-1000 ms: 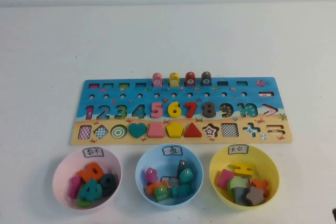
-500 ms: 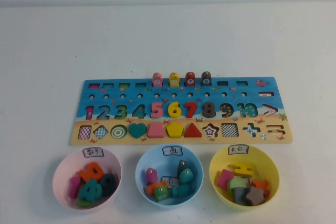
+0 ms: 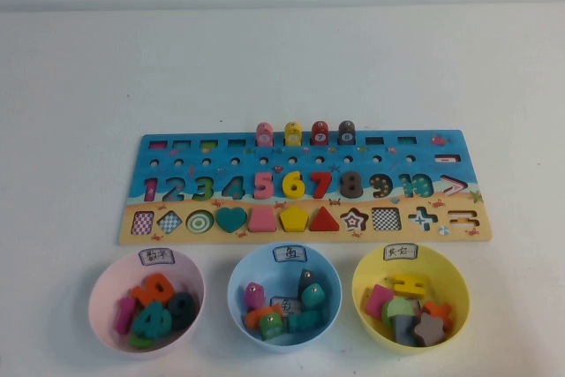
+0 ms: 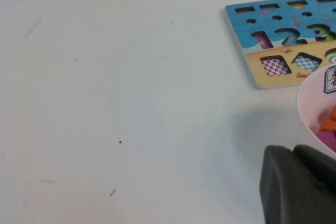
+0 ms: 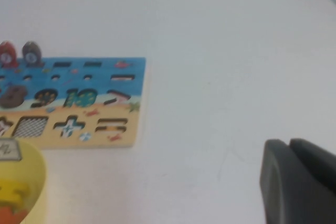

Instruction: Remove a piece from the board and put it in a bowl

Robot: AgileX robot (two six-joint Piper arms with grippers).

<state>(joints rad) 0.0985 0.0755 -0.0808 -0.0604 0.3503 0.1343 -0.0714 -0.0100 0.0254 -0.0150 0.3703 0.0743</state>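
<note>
Tabletop (image 3: 282, 68) — right gripper (image 5: 291, 153) withdrawn off-corner; left gripper (image 4: 293, 156) by pink bowl (image 4: 315, 103).

Both arms lay outside the high view. In the wrist views, the left gripper (image 4: 300, 184) and the right gripper (image 5: 299, 181) were cut off at the frame edge. The writing on the yellow bowl's (image 3: 452, 282) label was too small to read.
</note>
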